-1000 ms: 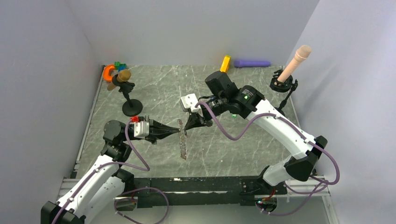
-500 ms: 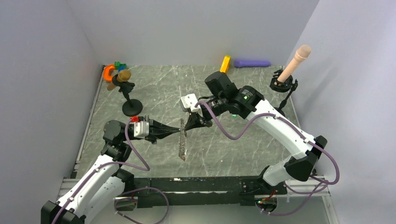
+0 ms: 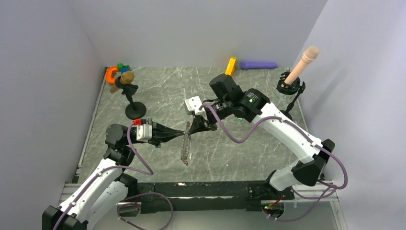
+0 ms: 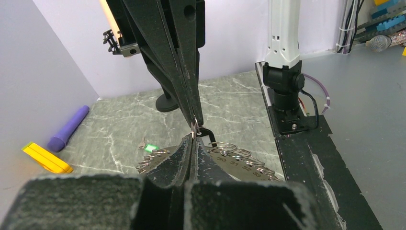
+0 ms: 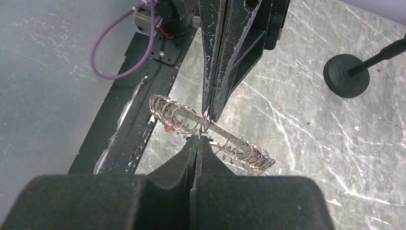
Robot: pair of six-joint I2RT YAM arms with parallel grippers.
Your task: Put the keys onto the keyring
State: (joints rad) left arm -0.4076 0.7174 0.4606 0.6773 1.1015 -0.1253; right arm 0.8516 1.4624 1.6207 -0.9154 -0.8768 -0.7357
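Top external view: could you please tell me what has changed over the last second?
The keyring swung its lower end slightly left in the view, and the right claw edged left. Both claws stayed shut on its top; the left claw barely moved.

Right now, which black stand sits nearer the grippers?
The left stand, holding the short brown piece; the right stand, with the long pink rod, sits farther off.

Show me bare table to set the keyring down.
Bare: far middle, between the black stand and yellow block; near right, between the keyring and right arm. Crowded: centre, where left gripper and right gripper pinch the keyring; far-left corner, by the orange piece.
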